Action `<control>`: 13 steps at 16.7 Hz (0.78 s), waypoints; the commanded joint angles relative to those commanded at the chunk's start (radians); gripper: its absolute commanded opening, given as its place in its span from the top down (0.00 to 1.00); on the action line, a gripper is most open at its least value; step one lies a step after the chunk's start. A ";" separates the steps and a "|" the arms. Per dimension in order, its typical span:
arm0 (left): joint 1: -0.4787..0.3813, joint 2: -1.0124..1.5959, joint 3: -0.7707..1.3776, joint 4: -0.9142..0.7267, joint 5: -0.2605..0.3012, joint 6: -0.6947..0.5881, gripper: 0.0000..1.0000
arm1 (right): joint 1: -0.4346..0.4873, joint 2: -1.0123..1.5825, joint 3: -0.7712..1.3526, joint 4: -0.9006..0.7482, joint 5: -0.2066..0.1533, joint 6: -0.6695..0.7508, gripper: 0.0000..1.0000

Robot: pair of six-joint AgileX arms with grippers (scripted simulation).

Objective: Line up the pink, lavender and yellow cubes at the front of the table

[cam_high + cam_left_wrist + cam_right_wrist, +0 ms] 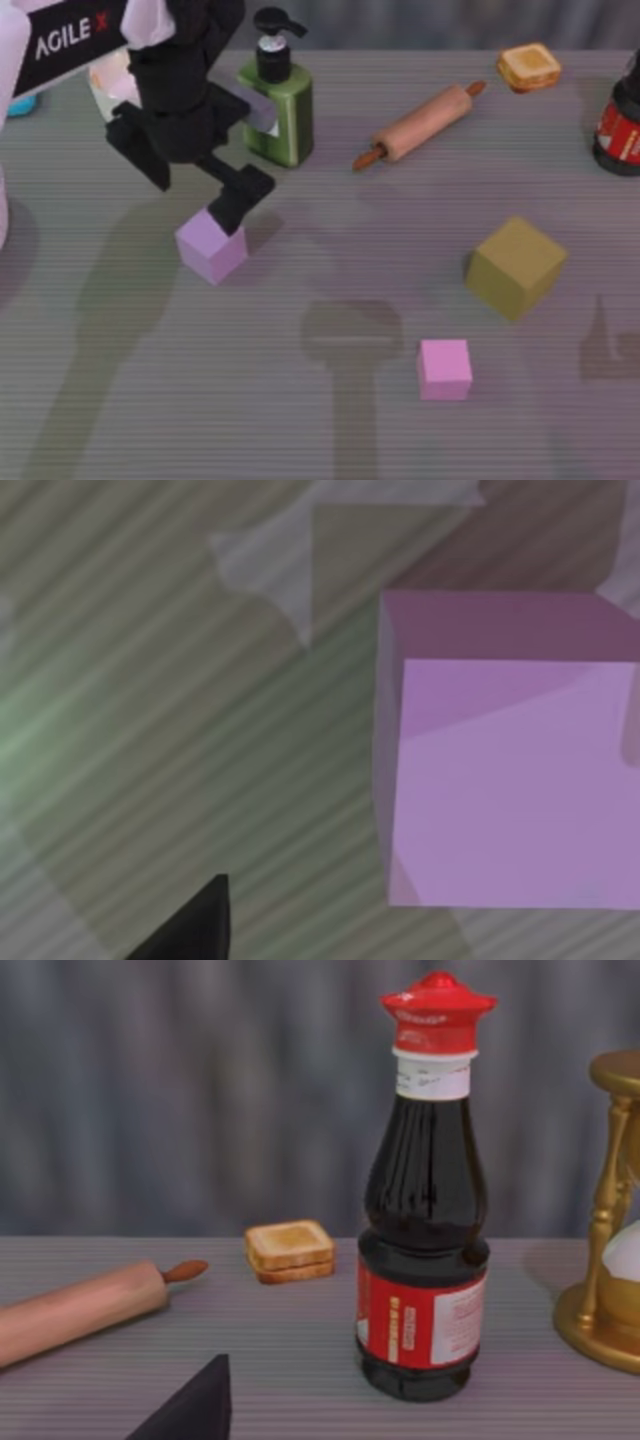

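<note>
Three matte cubes await you: your left gripper hangs spread over the pale lavender cube, not yet gripping, one fingertip beside it, while pink cube and mustard-yellow cube lie well apart.

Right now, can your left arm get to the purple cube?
Probably yes. My left gripper hangs right over the lavender cube, with bare table around it. The green soap bottle stands behind, apart from the cube, so nothing seems to block it.
</note>
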 joint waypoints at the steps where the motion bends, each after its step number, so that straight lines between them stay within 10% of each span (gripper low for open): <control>1: 0.000 0.000 0.000 0.000 0.000 0.000 0.00 | 0.000 0.000 0.000 0.000 0.000 0.000 0.00; 13: 0.001 0.099 -0.177 0.278 0.001 0.002 0.00 | 0.000 0.000 0.000 0.000 0.000 0.000 0.00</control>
